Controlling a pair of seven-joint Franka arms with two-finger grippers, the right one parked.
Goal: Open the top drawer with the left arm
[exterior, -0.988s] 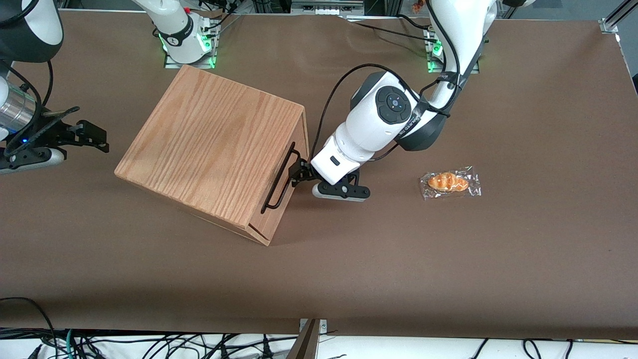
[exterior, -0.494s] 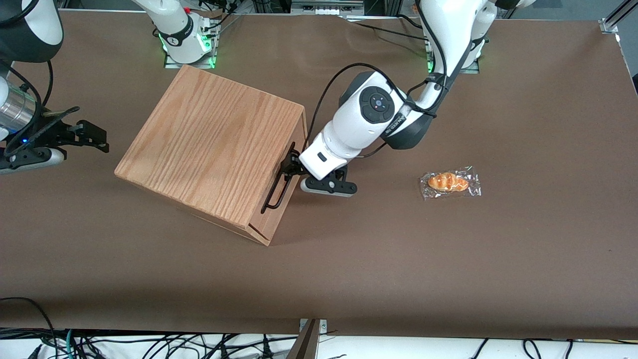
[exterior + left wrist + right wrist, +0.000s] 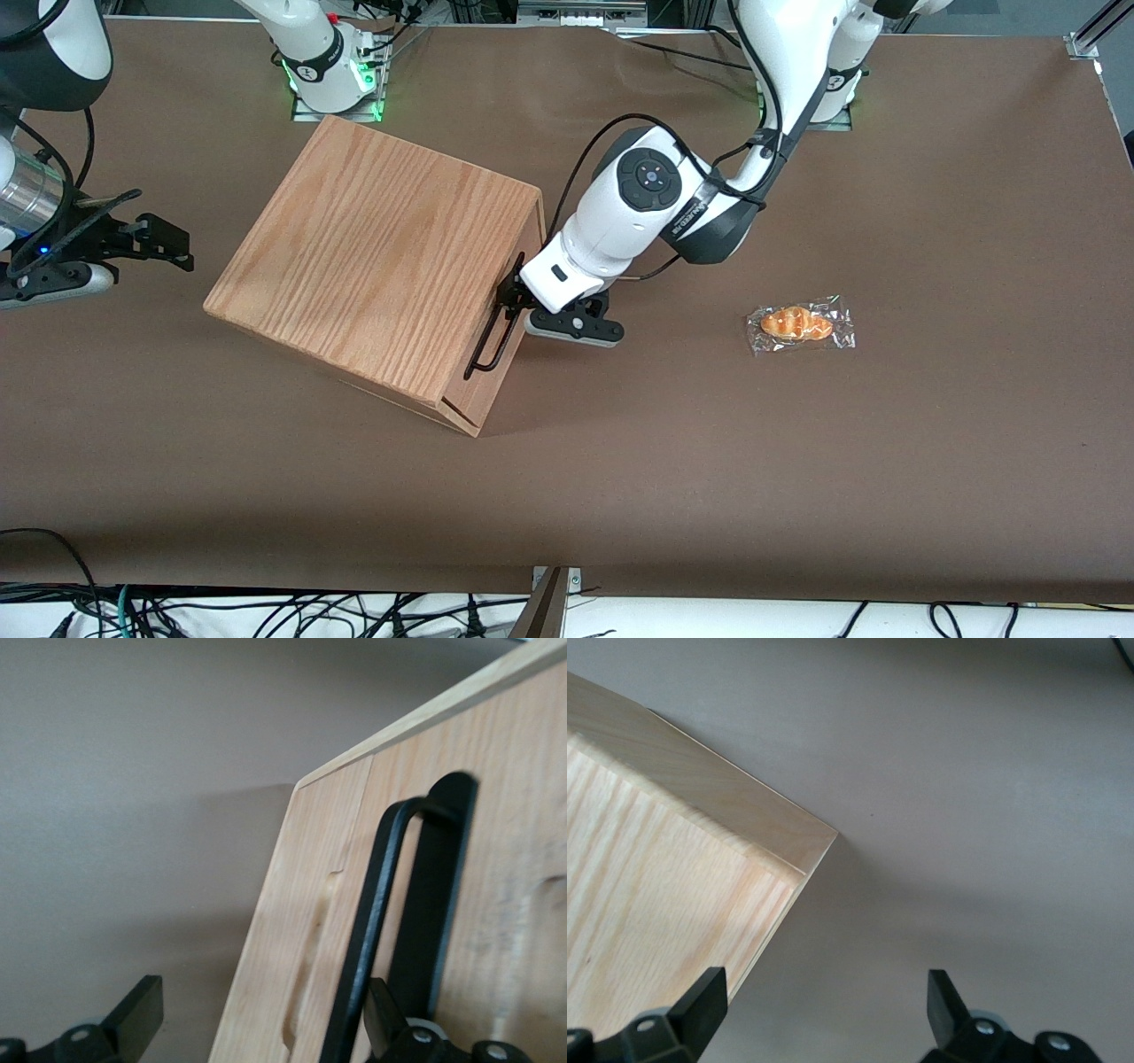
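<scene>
Brown table (image 3: 930, 443), wide and matte; cables trail along its near edge. Wooden cabinet (image 3: 372, 257) sits angled toward the parked arm's end. Top drawer (image 3: 508, 330) closed, black bar handle (image 3: 372, 930) on its front. Gripper (image 3: 509, 306) of the left arm (image 3: 638, 221) at the handle, fingers (image 3: 133, 1014) spread wide, nothing clamped. Wrapped bread roll (image 3: 800, 324) lies toward the working arm's end.

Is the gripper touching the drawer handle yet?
Cannot tell. In the left wrist view the gripper is open around the handle, one finger close beside the bar, but no contact or gap shows plainly.
</scene>
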